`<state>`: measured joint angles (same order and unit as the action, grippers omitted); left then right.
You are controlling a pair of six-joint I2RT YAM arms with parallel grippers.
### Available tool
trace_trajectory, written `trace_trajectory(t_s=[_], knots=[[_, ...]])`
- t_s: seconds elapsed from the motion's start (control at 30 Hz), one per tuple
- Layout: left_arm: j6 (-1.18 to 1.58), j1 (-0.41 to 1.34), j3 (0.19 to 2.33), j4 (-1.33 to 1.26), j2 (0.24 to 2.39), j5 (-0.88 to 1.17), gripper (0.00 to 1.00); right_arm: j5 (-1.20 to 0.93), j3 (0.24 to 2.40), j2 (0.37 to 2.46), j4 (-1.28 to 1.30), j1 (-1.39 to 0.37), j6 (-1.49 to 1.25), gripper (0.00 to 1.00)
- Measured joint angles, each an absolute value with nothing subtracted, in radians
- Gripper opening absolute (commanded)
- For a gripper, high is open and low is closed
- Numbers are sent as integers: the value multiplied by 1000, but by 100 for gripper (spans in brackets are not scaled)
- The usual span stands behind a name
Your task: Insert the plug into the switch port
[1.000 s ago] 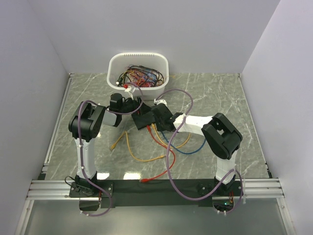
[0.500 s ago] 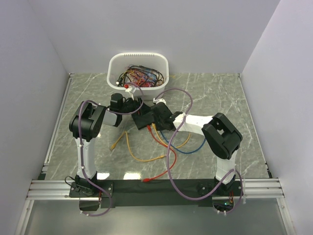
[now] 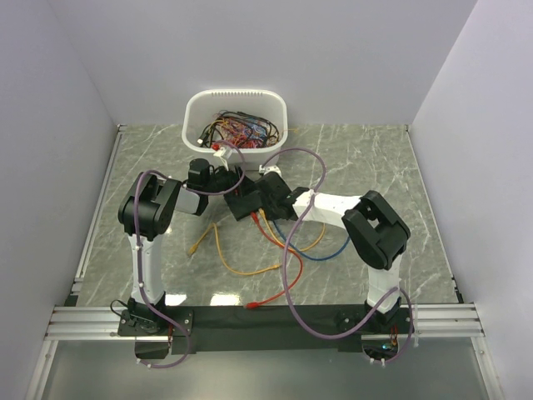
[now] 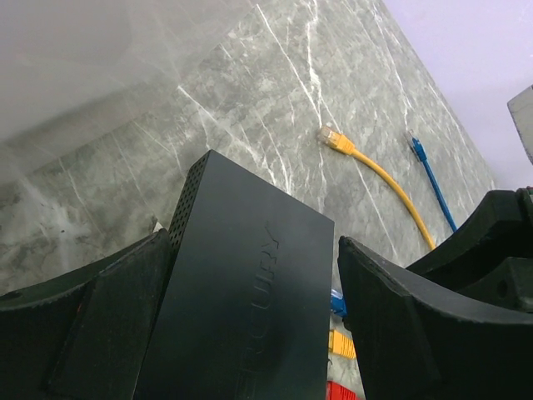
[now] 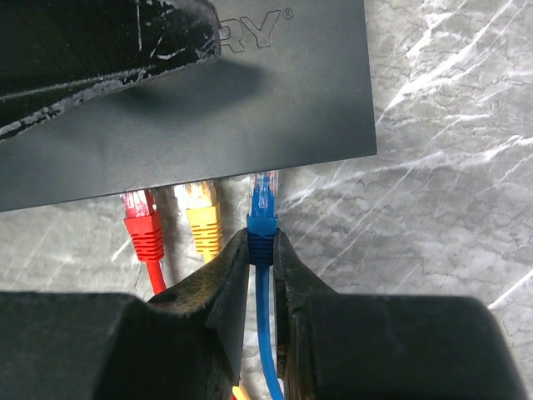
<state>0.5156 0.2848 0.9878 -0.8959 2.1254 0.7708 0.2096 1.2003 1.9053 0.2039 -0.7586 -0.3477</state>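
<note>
The matte-black switch box (image 3: 243, 205) lies at the table's middle. In the right wrist view its port edge (image 5: 275, 167) faces me, with a red plug (image 5: 141, 221) and a yellow plug (image 5: 202, 212) in two ports. My right gripper (image 5: 261, 243) is shut on the blue plug (image 5: 263, 218). The plug's clear tip meets the box edge to the right of the yellow one, and more of it shows than on the others. My left gripper (image 4: 254, 242) is spread wide over the box (image 4: 250, 308), one finger (image 4: 108, 325) on each long side. I cannot tell whether they touch it.
A white tub (image 3: 193, 112) full of cables stands behind the box. Loose yellow (image 3: 241, 268), blue (image 3: 329, 254) and red (image 3: 250, 306) cables trail over the marble in front. A loose yellow plug (image 4: 333, 139) and a blue plug (image 4: 416, 150) lie beyond the box.
My right gripper has moved slightly toward the switch box with the blue plug. The left arm and the box have not visibly moved.
</note>
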Motion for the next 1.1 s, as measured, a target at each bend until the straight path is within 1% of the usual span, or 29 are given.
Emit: trace_trajectory(t_s=[0.7, 1.1], knots=[[460, 285, 1022, -869, 2149, 794, 87, 247, 1211, 1924, 189, -759, -299, 0], [388, 291, 1108, -803, 2188, 865, 87, 175, 1171, 1925, 87, -760, -133, 0]])
